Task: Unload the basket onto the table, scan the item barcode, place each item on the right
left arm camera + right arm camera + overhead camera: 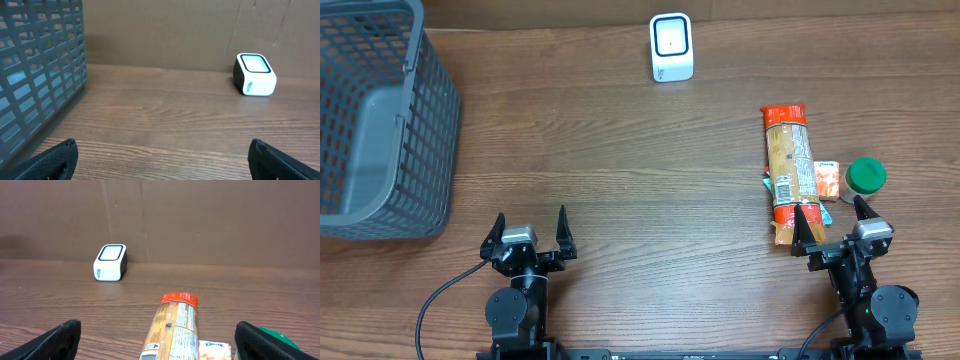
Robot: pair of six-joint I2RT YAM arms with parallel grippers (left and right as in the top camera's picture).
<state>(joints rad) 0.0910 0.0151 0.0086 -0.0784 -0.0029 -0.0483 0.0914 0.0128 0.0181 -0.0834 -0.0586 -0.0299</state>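
Observation:
A long pasta packet (787, 170) with red ends lies flat at the right of the table, printed label up; its barcode shows near my end (152, 347). Beside it sit a small tissue pack (826, 180) and a green-lidded jar (866, 176). The white scanner (671, 47) stands at the far middle, also seen as the white scanner (255, 74) and the white scanner (110, 262). My right gripper (831, 217) is open just short of the packet's near end, the right gripper (157, 345) holding nothing. My left gripper (530, 229) is open over bare wood, the left gripper (162, 162) empty.
A grey mesh basket (405, 150) stands at the far left, close beside the left arm; its wall fills the left of the left wrist view (45, 65). A brown cardboard wall backs the table behind the scanner.

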